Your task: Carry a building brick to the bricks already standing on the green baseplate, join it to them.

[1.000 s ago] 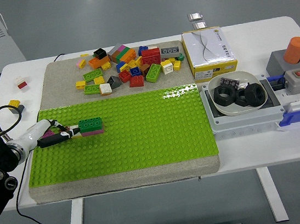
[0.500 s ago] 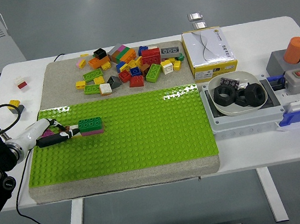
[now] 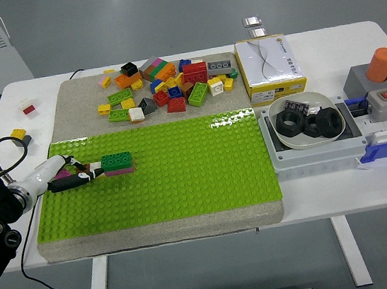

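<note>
A dark green brick on a pink brick [image 3: 117, 163] stands on the green baseplate [image 3: 183, 174] at its left. My left hand [image 3: 76, 175] lies on the baseplate just left of that stack, its fingertips [image 3: 96, 173] at the stack's left end. The fingers are stretched out and hold nothing. A small yellowish piece shows between the fingertips and the stack. The loose brick pile [image 3: 165, 88] lies on the grey mat behind the baseplate. The right arm is out of view.
A yellow and white box [image 3: 269, 67] stands right of the pile. A white bowl of black nuts [image 3: 308, 122] sits in a grey tray at the right, beside an orange-topped button box [image 3: 377, 74]. Two small bricks [image 3: 23, 120] lie on the table at far left.
My left arm is in nearly the same place as before. The brick stack has not moved.
</note>
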{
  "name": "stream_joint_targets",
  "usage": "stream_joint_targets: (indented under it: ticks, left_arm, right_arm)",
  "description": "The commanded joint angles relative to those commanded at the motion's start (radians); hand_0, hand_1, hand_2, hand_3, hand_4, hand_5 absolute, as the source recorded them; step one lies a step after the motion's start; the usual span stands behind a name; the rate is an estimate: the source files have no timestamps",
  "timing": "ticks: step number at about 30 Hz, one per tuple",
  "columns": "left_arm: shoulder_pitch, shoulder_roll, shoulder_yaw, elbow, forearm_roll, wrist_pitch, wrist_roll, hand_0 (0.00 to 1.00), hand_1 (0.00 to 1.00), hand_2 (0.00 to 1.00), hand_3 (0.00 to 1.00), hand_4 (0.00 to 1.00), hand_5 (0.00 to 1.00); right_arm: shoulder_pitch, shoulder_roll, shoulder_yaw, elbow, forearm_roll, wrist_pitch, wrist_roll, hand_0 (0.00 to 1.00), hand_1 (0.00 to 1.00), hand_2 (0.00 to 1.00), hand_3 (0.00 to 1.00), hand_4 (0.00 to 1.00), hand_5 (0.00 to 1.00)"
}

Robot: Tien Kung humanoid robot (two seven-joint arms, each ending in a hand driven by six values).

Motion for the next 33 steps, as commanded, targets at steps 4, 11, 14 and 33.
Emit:
stream_joint_targets:
  ticks: [4, 11, 14, 33]
  left_arm:
    - [-0.001, -0.003, 0.003, 0.008, -0.001, 0.001, -0.001, 0.998, 0.998, 0.998, 0.687, 0.951, 0.867]
    - [-0.001, -0.015, 0.007, 0.034, -0.003, 0.005, -0.007, 0.998, 0.998, 0.998, 0.685, 0.95, 0.863]
    - [-0.001, -0.018, 0.007, 0.037, -0.003, 0.007, -0.009, 0.998, 0.998, 0.998, 0.685, 0.95, 0.863]
    - [0.0, -0.022, 0.002, 0.066, -0.009, 0.023, -0.031, 0.998, 0.998, 0.998, 0.677, 0.946, 0.845]
  right_arm:
    - [0.0, 0.0, 0.002, 0.0, -0.002, 0.0, 0.0, 0.712, 0.72, 0.768, 0.786, 0.857, 0.998]
    - [0.001, 0.001, 0.002, 0.0, -0.002, 0.0, 0.0, 0.712, 0.721, 0.768, 0.785, 0.858, 0.998]
    - [0.0, 0.001, 0.002, 0.0, -0.003, 0.0, 0.0, 0.712, 0.721, 0.768, 0.785, 0.858, 0.998]
    - [-0.006, 0.01, 0.011, 0.0, -0.01, 0.0, -0.001, 0.712, 0.722, 0.768, 0.786, 0.861, 0.998]
